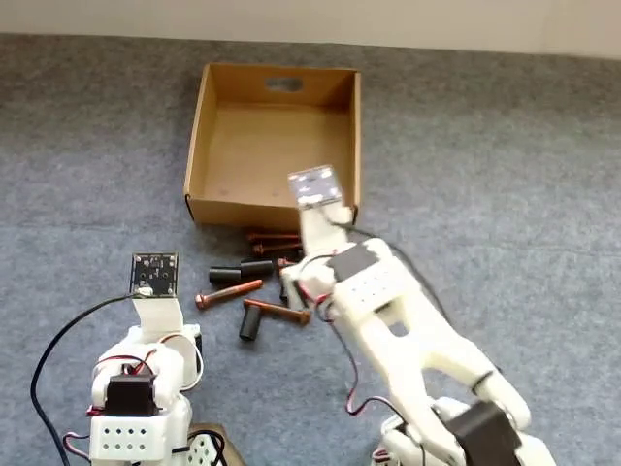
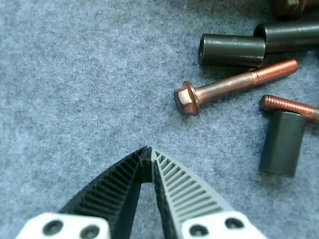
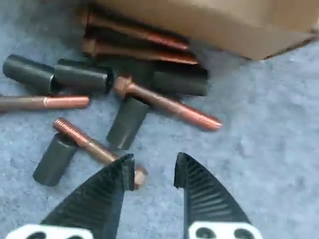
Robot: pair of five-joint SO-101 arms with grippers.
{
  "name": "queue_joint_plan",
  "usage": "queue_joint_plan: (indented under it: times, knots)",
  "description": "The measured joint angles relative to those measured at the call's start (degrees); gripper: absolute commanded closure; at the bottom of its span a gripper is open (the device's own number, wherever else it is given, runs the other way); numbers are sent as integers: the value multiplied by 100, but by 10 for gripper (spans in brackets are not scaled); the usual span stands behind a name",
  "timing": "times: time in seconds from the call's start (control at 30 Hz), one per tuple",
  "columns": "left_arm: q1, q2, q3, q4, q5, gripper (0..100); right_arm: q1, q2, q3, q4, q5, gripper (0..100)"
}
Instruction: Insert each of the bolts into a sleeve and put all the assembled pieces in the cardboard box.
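Several copper bolts and black sleeves lie loose on the grey carpet in front of the cardboard box [image 1: 275, 136]. My left gripper [image 2: 148, 152] is shut and empty, just short of the head of one bolt [image 2: 234, 87]; two sleeves [image 2: 232, 50] lie past it. My right gripper [image 3: 154, 167] hangs open over the pile, one fingertip [image 3: 127, 167] beside the head of a bolt [image 3: 89, 142] that rests against a sleeve [image 3: 55, 159]. Another bolt [image 3: 167, 104] and sleeve [image 3: 128, 123] lie further on. In the high view the loose bolt [image 1: 229, 293] lies ahead of the left arm.
Two more bolts [image 1: 272, 237] lie tight against the box's front wall [image 3: 224, 20]. The box interior is bare cardboard. Open carpet spreads to the left and right of the pile. The right arm [image 1: 388, 301] stretches over the pile's right side.
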Motion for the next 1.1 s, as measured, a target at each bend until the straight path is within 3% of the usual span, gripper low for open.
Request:
queue_joint_plan:
  times: [0.23, 0.8, 0.93, 1.1]
  knots:
    - [0, 0, 0, 0, 0, 992, -422, 756, -18, -800, 0, 860]
    - [0, 0, 0, 0, 0, 992, -211, 1723, -18, -1714, -9, 866]
    - [0, 0, 0, 0, 0, 992, -185, 1732, -18, -1714, -9, 995]
    - [0, 0, 0, 0, 0, 992, -79, 1785, -158, -1503, -9, 994]
